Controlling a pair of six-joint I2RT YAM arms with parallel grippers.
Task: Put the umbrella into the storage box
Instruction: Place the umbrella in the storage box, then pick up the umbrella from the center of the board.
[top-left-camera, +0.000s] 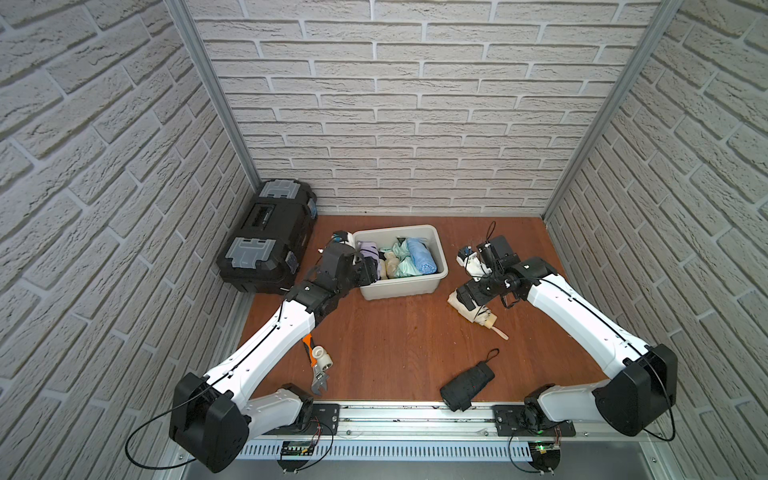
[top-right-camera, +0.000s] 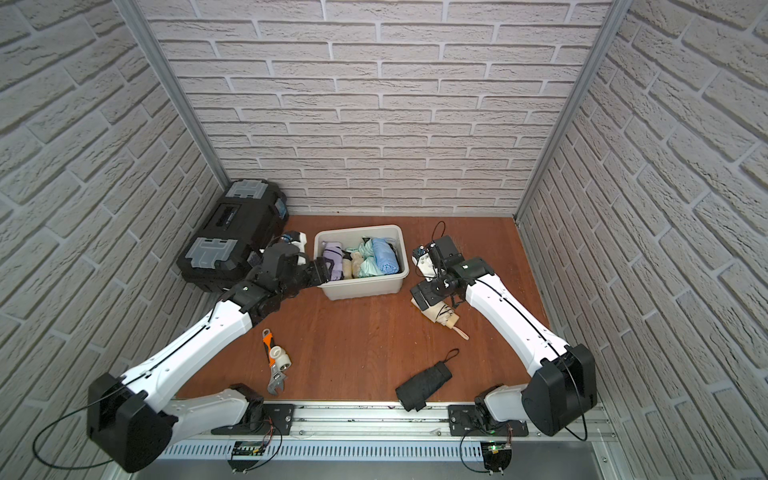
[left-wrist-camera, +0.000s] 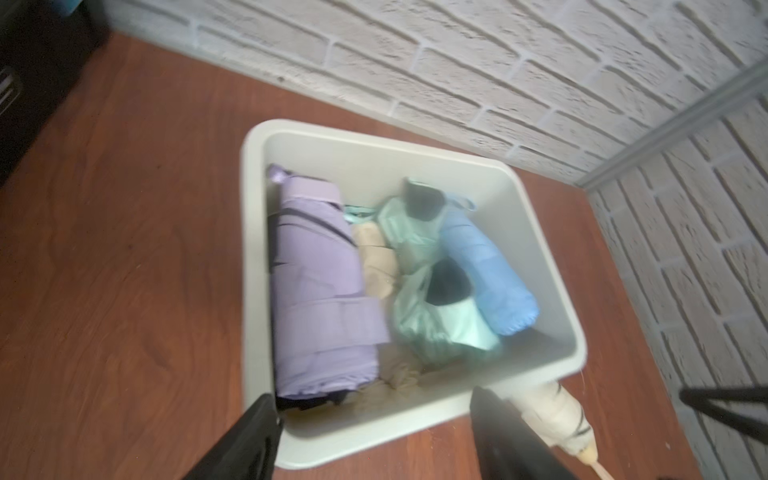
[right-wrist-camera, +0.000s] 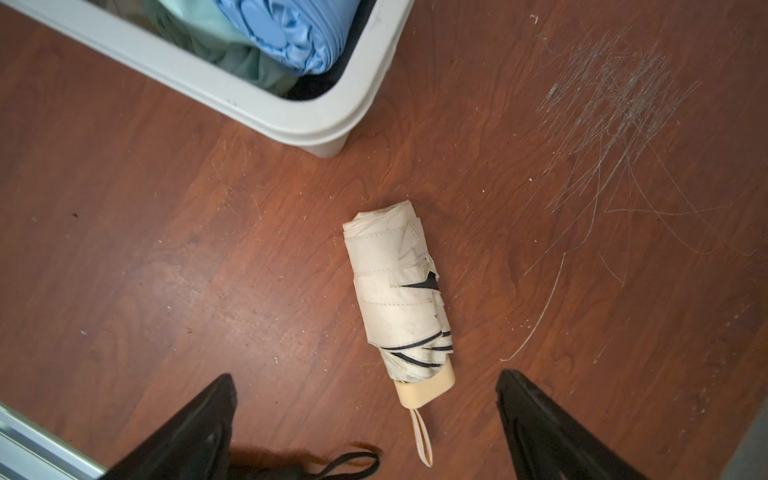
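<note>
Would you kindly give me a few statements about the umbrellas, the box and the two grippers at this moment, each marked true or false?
1. The lilac umbrella lies inside the storage box. True.
2. The right gripper is clamped on the cream umbrella. False: its jaws stand open above the umbrella, which lies on the table beside the box.
3. The black umbrella is already in the box. False: it lies on the table near the front rail.
4. The left gripper is open and empty over the box's edge. True.
5. The wrench lies on the table, outside the box. True.
</note>
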